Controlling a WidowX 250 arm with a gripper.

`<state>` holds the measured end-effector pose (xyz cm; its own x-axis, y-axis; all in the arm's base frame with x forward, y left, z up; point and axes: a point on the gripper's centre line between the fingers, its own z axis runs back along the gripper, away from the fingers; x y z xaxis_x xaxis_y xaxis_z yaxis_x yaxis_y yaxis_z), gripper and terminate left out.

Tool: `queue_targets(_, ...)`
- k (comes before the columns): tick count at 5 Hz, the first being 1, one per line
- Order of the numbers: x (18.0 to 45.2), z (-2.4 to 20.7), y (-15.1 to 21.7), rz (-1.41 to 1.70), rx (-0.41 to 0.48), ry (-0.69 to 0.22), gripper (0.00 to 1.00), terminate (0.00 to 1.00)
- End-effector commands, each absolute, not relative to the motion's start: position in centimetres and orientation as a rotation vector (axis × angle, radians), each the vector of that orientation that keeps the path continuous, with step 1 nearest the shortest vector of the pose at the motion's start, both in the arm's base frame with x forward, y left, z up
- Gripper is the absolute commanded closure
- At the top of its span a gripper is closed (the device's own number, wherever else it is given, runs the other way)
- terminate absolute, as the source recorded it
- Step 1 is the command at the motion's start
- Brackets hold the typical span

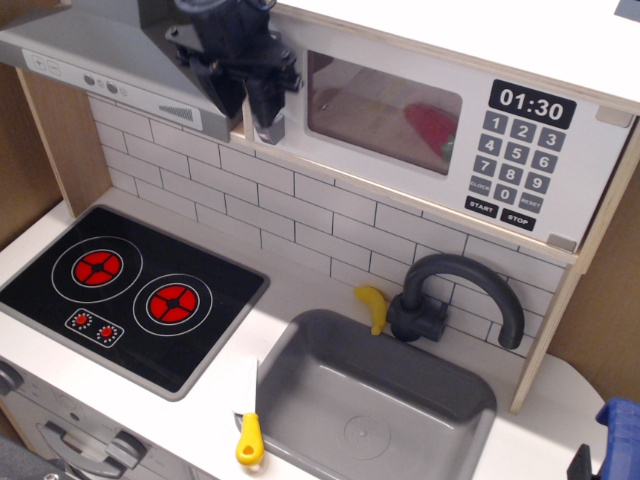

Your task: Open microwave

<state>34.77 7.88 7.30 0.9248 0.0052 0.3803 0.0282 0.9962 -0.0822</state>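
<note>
At the far left, a grey slanted range hood (110,60) juts out over a black two-burner stove top (130,290) with red rings, set into the white counter (300,285). Behind both runs a white tiled wall (300,215).

Just right of the hood's lower edge, the black gripper (252,100) hangs at the left end of the microwave (440,120), which sits high on the wall, above the tiles and to the right of the hood. The gripper's fingers (263,100) are drawn in close on the grey vertical handle (268,125) at the microwave door's left edge, with the bottom end of the handle showing just below them; it appears clenched on the handle, though the contact itself is partly hidden by the gripper body. The microwave door looks flush with its frame, closed.

Further right, the microwave's clear window (385,112) shows something red and something tan inside, too blurred to name. Beyond the window are the black clock display (532,103) reading 01:30 and the grey keypad (510,160).

Down on the counter, a knife with a yellow handle (247,420) lies at the left rim of the grey sink (375,400). A small yellow banana (374,305) rests behind the sink, just beside the dark grey faucet (460,295). A blue object (618,435) shows at the bottom right corner
</note>
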Motion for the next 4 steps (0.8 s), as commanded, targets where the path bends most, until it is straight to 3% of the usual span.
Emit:
queue_targets(1,32.5,10.0,7.9,-0.077,-0.072,-0.545,1.0,0.0)
queue_targets(3,27.3,9.7,6.9,-0.136,-0.084,-0.526,1.0,0.0)
queue_targets(4,22.4,9.1,5.5,-0.218,-0.074,-0.44,1.0,0.0)
